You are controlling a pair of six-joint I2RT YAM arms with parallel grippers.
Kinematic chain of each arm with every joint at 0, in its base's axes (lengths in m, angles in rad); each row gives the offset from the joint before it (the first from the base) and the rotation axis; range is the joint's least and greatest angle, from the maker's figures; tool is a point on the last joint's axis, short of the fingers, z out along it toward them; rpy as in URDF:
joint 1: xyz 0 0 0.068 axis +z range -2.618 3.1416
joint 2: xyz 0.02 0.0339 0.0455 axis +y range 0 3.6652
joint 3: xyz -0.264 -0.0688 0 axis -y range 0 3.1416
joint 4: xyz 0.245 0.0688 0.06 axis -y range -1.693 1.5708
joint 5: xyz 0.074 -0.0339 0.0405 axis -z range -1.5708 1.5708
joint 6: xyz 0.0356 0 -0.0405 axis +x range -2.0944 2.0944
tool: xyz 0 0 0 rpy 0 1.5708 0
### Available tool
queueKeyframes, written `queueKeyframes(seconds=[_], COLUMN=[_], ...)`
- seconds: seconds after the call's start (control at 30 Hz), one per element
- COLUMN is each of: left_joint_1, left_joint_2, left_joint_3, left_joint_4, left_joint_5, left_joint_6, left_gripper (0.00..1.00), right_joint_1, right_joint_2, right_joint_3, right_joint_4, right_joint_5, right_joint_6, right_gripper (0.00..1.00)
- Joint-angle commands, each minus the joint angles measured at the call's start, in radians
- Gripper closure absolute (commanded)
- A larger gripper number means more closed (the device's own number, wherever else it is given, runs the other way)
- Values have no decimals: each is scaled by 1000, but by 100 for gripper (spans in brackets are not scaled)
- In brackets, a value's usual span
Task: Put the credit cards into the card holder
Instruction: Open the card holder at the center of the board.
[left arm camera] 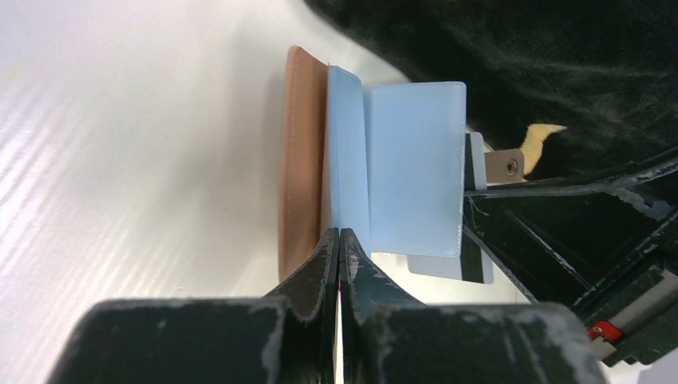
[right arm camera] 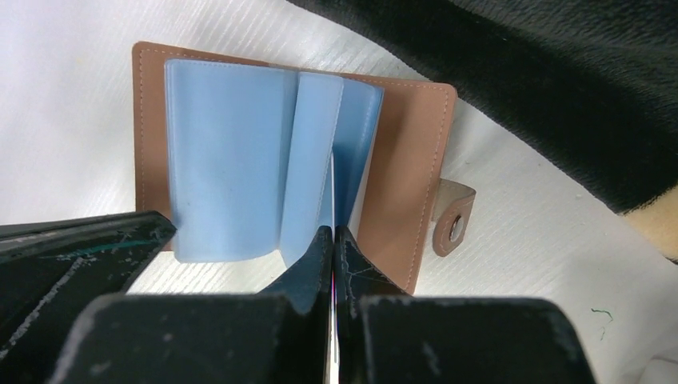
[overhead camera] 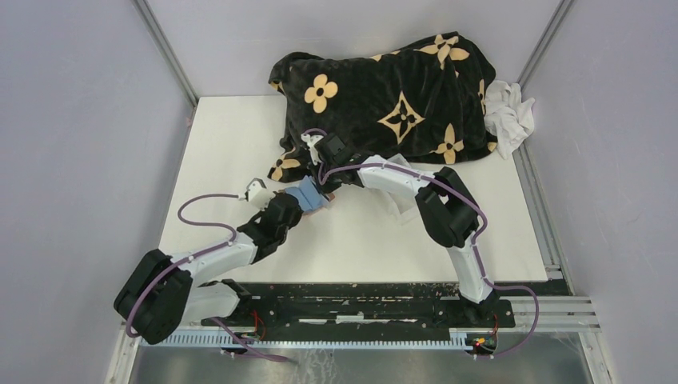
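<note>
Just beside the near hem of the black blanket [overhead camera: 384, 88], on the white worktop [overhead camera: 232, 144], we find the card holder [overhead camera: 308, 198] lying open, brown leather down, with its pale blue leaves [right arm camera: 232, 152] standing up.

Left tool [left arm camera: 338, 240]: jaws together, clamped on the edge of one leaf away from the blanket.

Right tool [right arm camera: 333, 234]: jaws together on a thin pale edge running in between two leaves. We judge this to be a grey-silver credit card [left arm camera: 436, 268], part of which shows beneath a leaf. We see no other cards.

Handling: the card looks light, stiff and slick, and is best pinched by a short edge so that its faces are free to slide. The leaves are thin and floppy and would likely buckle if pushed, so one should be held near its open mouth. The holder is light and apt to skid toward the blanket.
</note>
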Motion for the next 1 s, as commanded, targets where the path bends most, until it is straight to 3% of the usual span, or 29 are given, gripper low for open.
queueKeyframes(seconds=[0.0, 0.67, 0.97], left_joint_1=[-5, -5, -5], left_joint_2=[-59, -138, -126], left_joint_3=[-22, 10, -1], left_joint_4=[-57, -112, -14], left_joint_5=[-85, -139, -123], left_joint_6=[33, 49, 28], left_gripper=[96, 96, 95], right_joint_1=[17, 111, 122], right_joint_2=[-67, -49, -32], right_joint_3=[17, 80, 71], right_joint_4=[12, -33, -26], right_joint_5=[22, 104, 97], right_joint_6=[-10, -54, -43], right_gripper=[99, 99, 99])
